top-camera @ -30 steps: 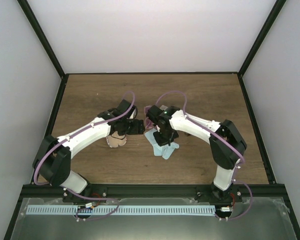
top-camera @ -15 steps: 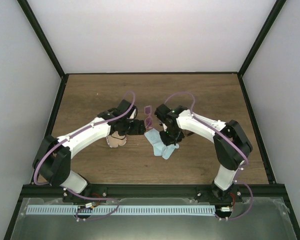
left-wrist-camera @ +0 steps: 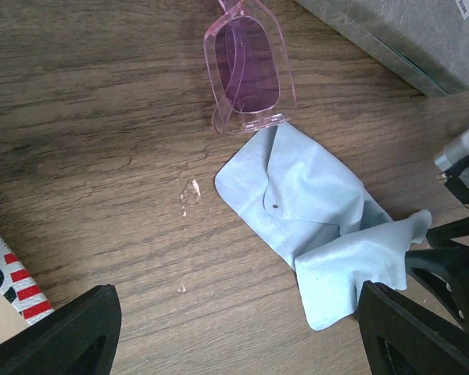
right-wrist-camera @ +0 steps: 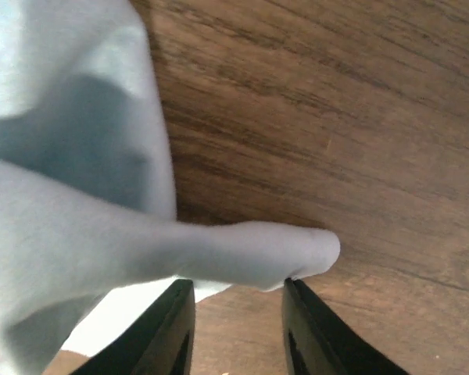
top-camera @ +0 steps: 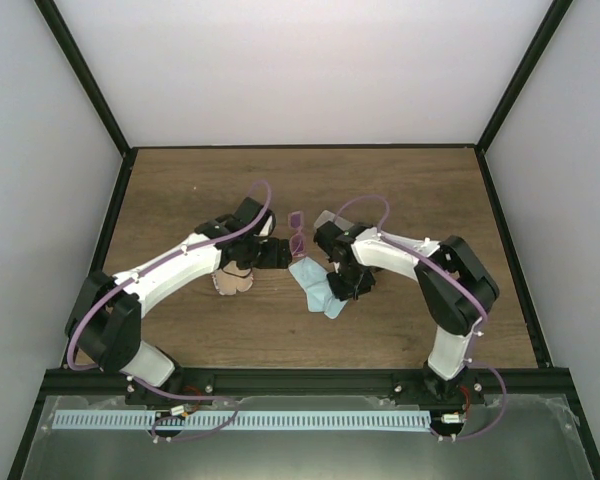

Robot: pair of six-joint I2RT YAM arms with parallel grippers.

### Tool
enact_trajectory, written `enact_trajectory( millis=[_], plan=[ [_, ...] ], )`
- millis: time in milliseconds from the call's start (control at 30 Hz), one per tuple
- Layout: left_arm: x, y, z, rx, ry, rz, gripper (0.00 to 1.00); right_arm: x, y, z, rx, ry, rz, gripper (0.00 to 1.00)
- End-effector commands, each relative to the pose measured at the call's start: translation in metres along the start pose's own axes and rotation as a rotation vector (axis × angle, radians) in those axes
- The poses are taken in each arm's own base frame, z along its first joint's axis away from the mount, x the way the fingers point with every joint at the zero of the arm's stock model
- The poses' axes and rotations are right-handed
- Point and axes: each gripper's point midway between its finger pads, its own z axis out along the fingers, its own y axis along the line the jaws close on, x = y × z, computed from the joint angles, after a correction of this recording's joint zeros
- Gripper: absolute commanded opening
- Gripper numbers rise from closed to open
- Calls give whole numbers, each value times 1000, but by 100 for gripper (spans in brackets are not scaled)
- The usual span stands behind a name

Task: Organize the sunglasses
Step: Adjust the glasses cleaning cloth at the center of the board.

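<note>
One pair of sunglasses (left-wrist-camera: 246, 74), pink-purple lenses, lies on the counter (left-wrist-camera: 102, 141) just ahead of the left claw (left-wrist-camera: 234, 289), whose jaws are wide apart and grip nothing. The frame touches a corner of the blue cloth (left-wrist-camera: 320, 219). The red-striped case (left-wrist-camera: 12, 285) has a cut-off black mark, unreadable; the grey case (left-wrist-camera: 399, 35) label is too small to read. The right claw (right-wrist-camera: 238, 287) is slightly parted, cloth fold at its tips, shown close by both wrist views. The top view shows both claws flanking the sunglasses.

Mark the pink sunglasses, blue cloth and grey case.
sunglasses (left-wrist-camera: 250, 66): left wrist view, on the tinted lens.
cloth (left-wrist-camera: 313, 207): left wrist view, on its flat middle.
case (left-wrist-camera: 406, 31): left wrist view, on its grey top.
</note>
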Motion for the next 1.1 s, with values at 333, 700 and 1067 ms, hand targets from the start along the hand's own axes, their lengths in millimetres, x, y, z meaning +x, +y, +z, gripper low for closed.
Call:
enact_trajectory(
  millis=[333, 700, 1067],
  plan=[
    [-6, -8, -5, 19, -14, 26, 85, -17, -9, -4, 29, -41, 21, 1],
    [-5, -11, 0, 41, -3, 39, 87, -22, -12, -49, 27, -102, 23, 2],
    [-8, -15, 1, 56, -5, 41, 88, -22, -16, -54, 33, -104, 10, 1]
  ],
)
